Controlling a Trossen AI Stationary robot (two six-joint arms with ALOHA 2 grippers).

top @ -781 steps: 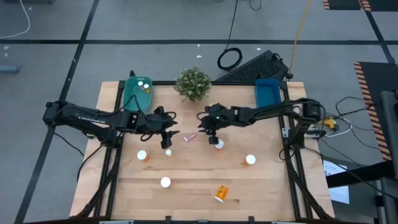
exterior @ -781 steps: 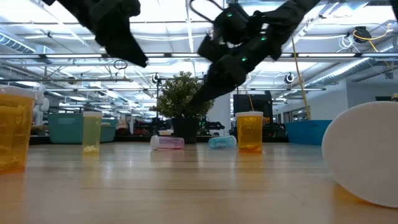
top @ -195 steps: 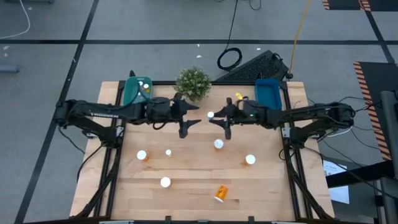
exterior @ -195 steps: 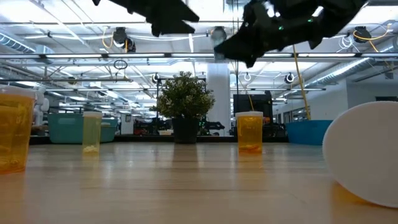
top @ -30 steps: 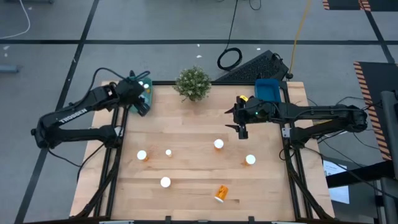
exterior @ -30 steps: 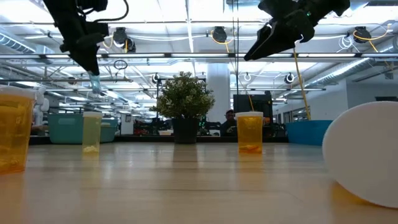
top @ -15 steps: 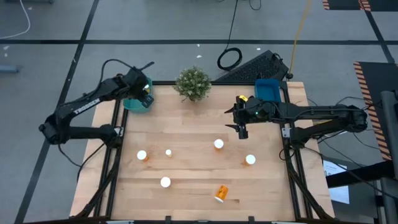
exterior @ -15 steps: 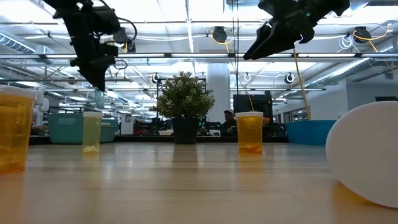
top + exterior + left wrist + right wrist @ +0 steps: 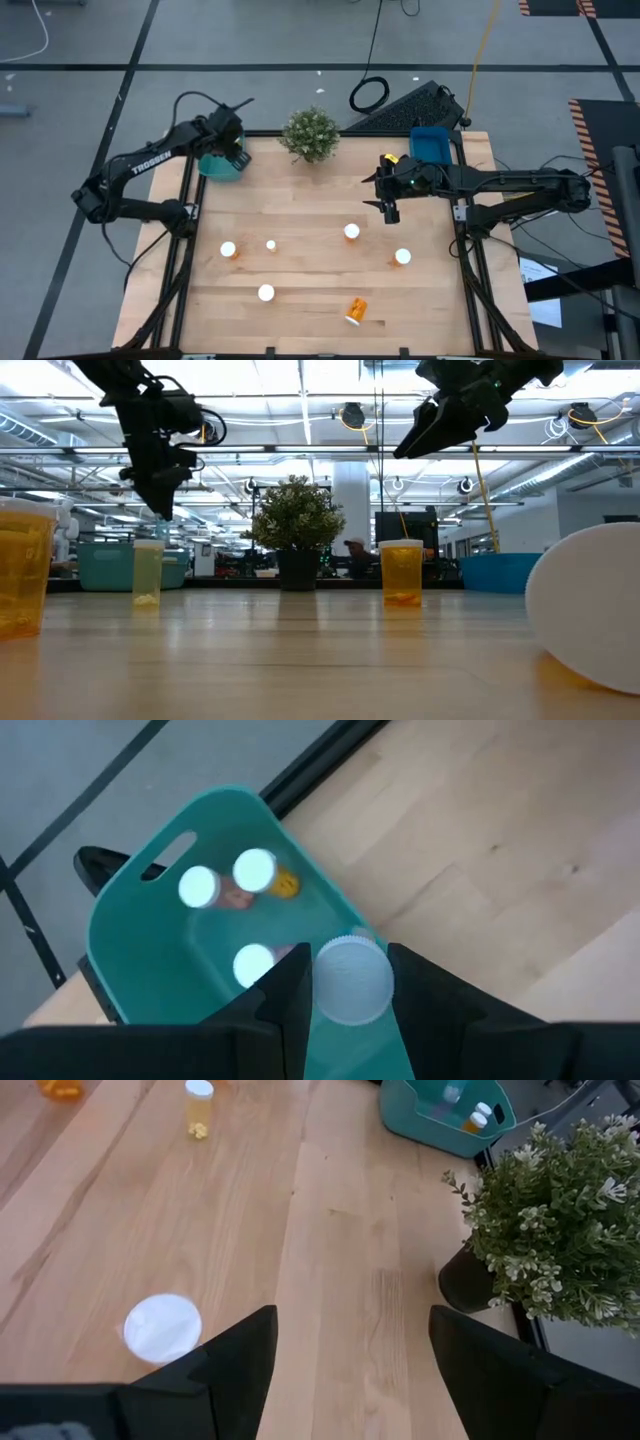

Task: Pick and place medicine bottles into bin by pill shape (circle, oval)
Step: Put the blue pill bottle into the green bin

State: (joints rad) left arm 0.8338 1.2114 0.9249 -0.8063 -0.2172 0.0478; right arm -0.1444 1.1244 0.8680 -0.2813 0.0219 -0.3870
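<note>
My left gripper [image 9: 236,154] hangs over the teal bin [image 9: 213,165] at the table's far left corner, shut on a white-capped medicine bottle [image 9: 350,982]. In the left wrist view the bin [image 9: 140,950] holds three bottles. My right gripper [image 9: 389,207] hovers open above the table's right half, with nothing between its fingers [image 9: 350,1325]. Five bottles stand upright on the table [image 9: 229,249] [image 9: 270,244] [image 9: 351,231] [image 9: 402,257] [image 9: 266,292]. One orange bottle [image 9: 356,311] lies on its side near the front edge. My left gripper pinches the bottle between its two fingers [image 9: 290,992] at the cap end [image 9: 350,960]. The fingers point down over the bin. The cap faces the wrist camera and hides the bottle's body. The bottle is lifted clear above the bin's inside.
A potted plant [image 9: 311,133] stands at the far edge in the middle. A blue bin [image 9: 432,147] sits at the far right corner. Bare wood lies between the plant and the standing bottles.
My left gripper has gone a long way toward the table's far left corner over the teal bin and has turned, now shut on the bottle.
</note>
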